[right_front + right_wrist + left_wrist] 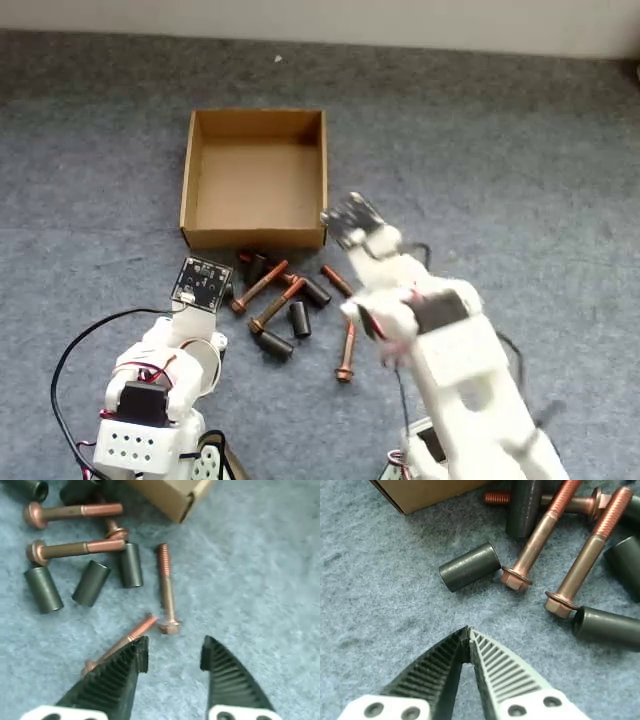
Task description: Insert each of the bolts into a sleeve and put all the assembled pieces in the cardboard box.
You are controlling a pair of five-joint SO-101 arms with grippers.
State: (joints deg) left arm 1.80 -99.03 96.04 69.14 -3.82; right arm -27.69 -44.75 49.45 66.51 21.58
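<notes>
Bolts (258, 287) and sleeves (300, 318) are scattered on grey carpet (520, 170), just at 6 o'clock of the cardboard box (188, 180). Two bolts are laid parallel, axes 1-to-7 o'clock, heads at 7. A third bolt (346, 352) is aligned near 12-to-6, head at 6.

Left gripper (468, 630) is held low over the carpet, jaws closed tip to tip, nothing gripped. Right gripper (175, 647) is angled down at the pile, jaws partly open, nothing held.

A pale wall (400, 15) is seen at 12 o'clock.
</notes>
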